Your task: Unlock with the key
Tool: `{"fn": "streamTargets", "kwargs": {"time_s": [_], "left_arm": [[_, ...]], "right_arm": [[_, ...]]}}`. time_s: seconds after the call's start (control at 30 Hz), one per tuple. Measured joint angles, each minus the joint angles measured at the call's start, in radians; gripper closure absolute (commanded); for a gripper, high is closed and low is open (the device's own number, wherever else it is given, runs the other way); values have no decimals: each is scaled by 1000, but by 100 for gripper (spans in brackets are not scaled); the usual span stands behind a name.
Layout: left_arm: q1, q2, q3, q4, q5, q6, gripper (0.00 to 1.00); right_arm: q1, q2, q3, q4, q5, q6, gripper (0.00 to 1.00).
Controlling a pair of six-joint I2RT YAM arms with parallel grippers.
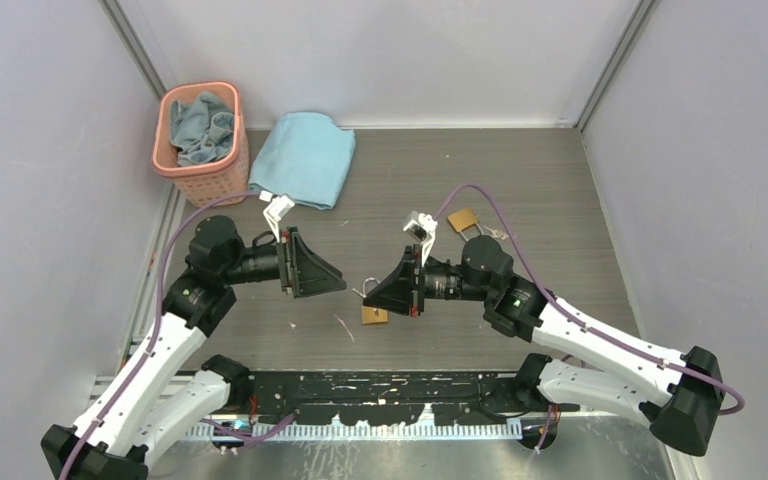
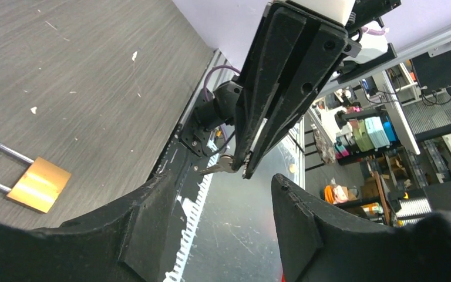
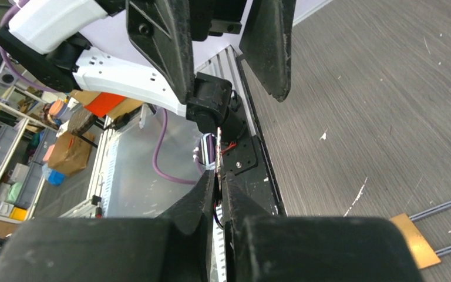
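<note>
The left arm [image 1: 160, 350] and right arm [image 1: 600, 340] bend inward from the near edge, wrists held high and roughly level. Their claws face each other tip to tip, just apart. The left claw [image 1: 337, 283] points right with its jaws spread wide. The right claw [image 1: 371, 297] points left, its jaws pinched on a key [image 2: 223, 165].

I see a pink plastic lattice basket [image 1: 206, 181] at far left holding a crumpled grey-blue cloth [image 1: 203, 128]; a light-blue folded towel [image 1: 305, 158] lies just right of it.
</note>
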Motion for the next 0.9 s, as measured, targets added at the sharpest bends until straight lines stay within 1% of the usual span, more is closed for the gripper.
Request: {"fn": "streamTargets", "kwargs": {"time_s": [0.23, 0.4, 0.57, 0.67, 0.73, 0.9], "left_arm": [[-38, 25, -9, 38, 19, -8, 43], [-72, 43, -9, 53, 22, -9, 49], [-122, 56, -9, 64, 21, -8, 58], [-159, 67, -9, 64, 20, -3, 65], [-175, 73, -9, 63, 14, 2, 71], [-190, 78, -9, 57, -6, 23, 93]], "right_arm": [[0, 11, -14, -7, -11, 2, 99], [0, 13, -18, -1, -23, 8, 99], [0, 17, -18, 16, -35, 19, 99], [0, 26, -18, 26, -40, 27, 99], [0, 32, -18, 30, -42, 29, 99], [0, 33, -18, 36, -50, 32, 99]]}}
